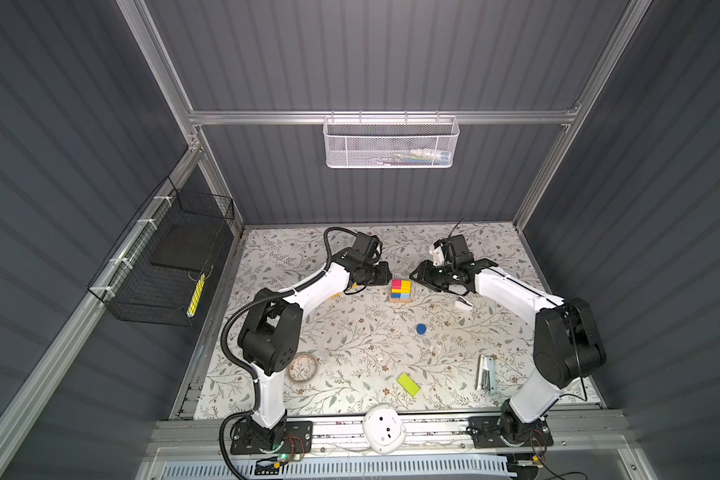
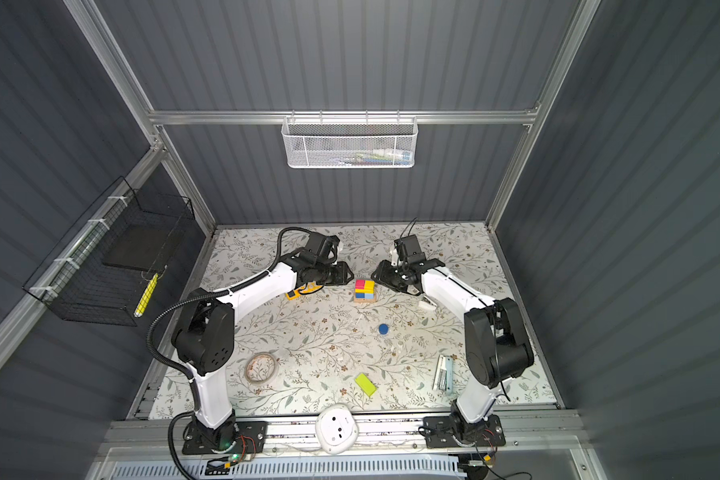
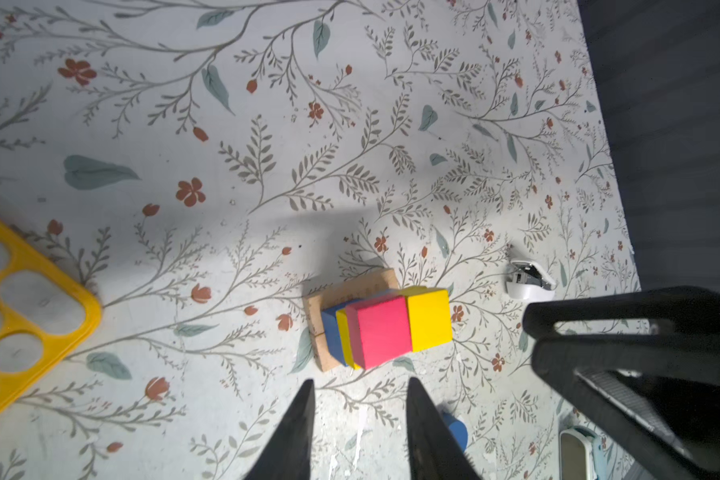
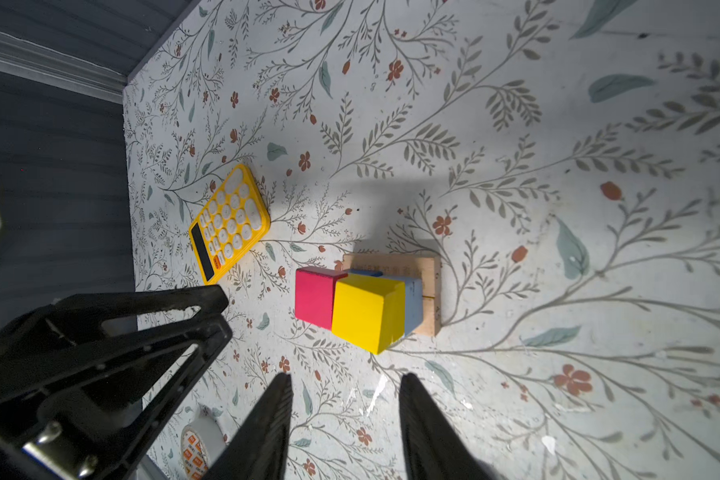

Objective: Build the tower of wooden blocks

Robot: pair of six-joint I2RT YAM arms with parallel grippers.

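The wood block tower [image 1: 400, 289] [image 2: 364, 289] stands mid-table toward the back. Its base is two tan bars [image 4: 431, 291], with blue and light-blue blocks above them. A pink cube [image 3: 379, 332] and a yellow cube [image 3: 429, 320] sit side by side on top. My left gripper [image 3: 358, 384] hovers just left of the tower, open and empty. My right gripper [image 4: 346, 378] hovers just right of it, also open and empty. A blue short cylinder [image 1: 421, 329] [image 2: 383, 329] lies on the table nearer the front. A lime bar [image 1: 408, 384] [image 2: 365, 384] lies close to the front edge.
A yellow calculator [image 4: 229, 222] [image 2: 298, 291] lies under the left arm. A clear tape roll [image 1: 302, 367] sits at the front left and a stapler [image 1: 486, 372] at the front right. A small white object [image 1: 462, 303] lies below the right gripper. A white round device [image 1: 383, 428] sits on the front rail.
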